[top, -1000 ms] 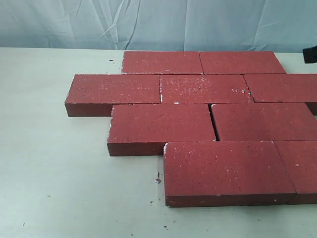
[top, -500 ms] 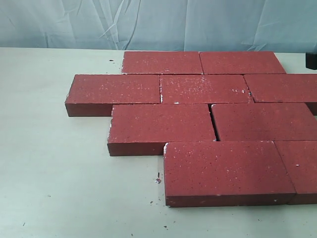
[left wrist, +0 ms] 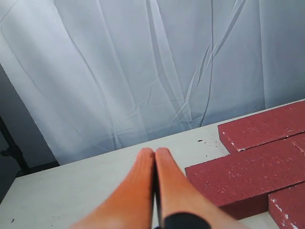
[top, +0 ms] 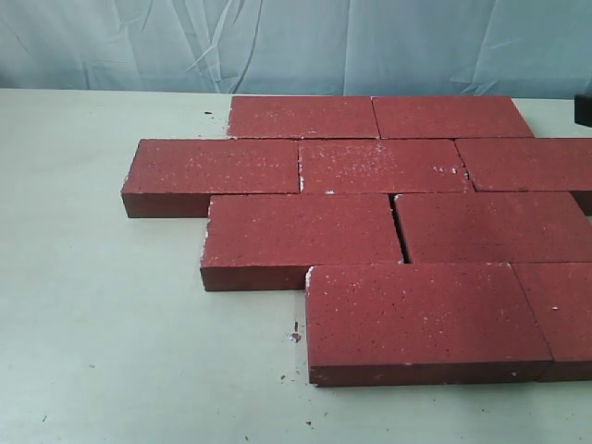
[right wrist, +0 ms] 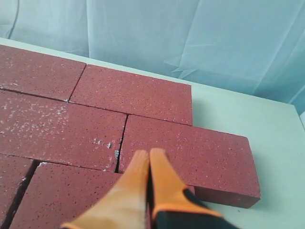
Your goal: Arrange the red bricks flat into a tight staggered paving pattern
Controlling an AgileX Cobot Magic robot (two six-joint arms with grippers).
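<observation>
Several red bricks lie flat on the table in four staggered rows, packed close, with a narrow gap in the third row. The front brick juts toward the near edge. My left gripper is shut and empty, hovering over bare table beside the left end of the bricks. My right gripper is also shut and empty, held above a brick at the pattern's right end. In the exterior view neither gripper shows; only a dark bit of the right arm sits at the right edge.
The pale table stretches bare to the left and front of the bricks. Small crumbs lie by the front brick. A wrinkled light-blue curtain closes off the back. The table's right edge is close to the last brick.
The dark piece of the right arm at the exterior view's right edge has slid further out of frame. The bricks have not moved.
</observation>
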